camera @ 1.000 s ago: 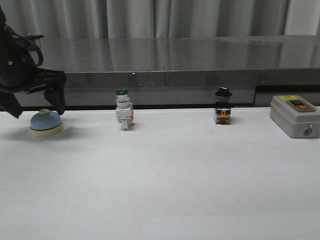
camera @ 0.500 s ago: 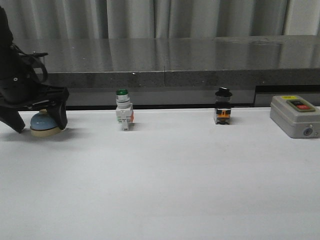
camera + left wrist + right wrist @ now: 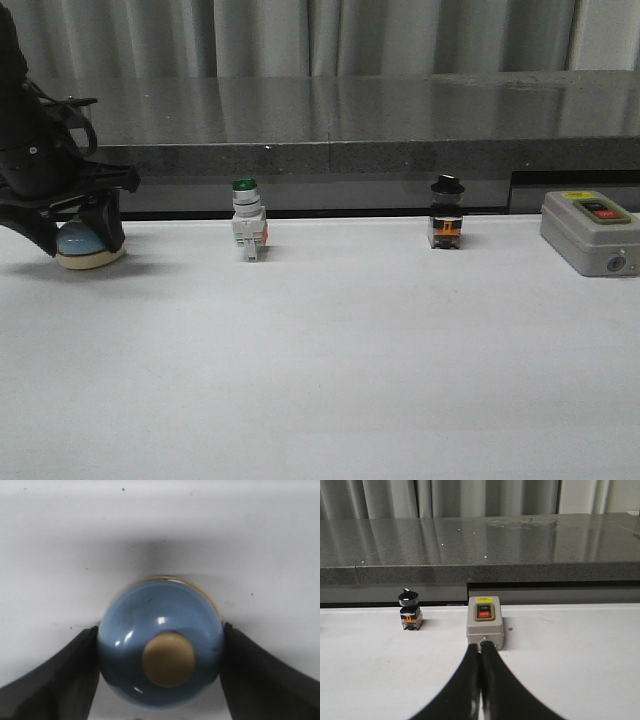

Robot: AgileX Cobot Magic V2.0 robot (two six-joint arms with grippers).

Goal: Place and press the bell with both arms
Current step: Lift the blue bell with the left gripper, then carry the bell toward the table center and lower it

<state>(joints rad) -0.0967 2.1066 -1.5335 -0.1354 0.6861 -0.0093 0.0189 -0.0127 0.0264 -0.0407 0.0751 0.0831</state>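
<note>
The light-blue bell [image 3: 78, 243] with its cream base stands on the white table [image 3: 330, 350] at the far left. My left gripper [image 3: 80, 246] is lowered over it, one black finger on each side of the dome. In the left wrist view the bell [image 3: 160, 650] fills the middle, cream button up, and both fingers [image 3: 75, 670] touch the dome's sides, so the left gripper [image 3: 160, 630] is shut on it. My right gripper [image 3: 480, 647] is shut and empty, well above the table just in front of the grey box; it is out of the front view.
A white green-capped switch [image 3: 247, 228], a black-knobbed switch [image 3: 446, 218] and a grey box with red and green buttons [image 3: 590, 232] stand in a row along the back. The box [image 3: 485, 621] and black switch [image 3: 410, 612] also show in the right wrist view. A dark stone ledge [image 3: 330, 150] runs behind.
My left gripper has come down around the bell and its fingers have closed in from wide apart onto the dome's sides. The bell has shifted slightly left.
</note>
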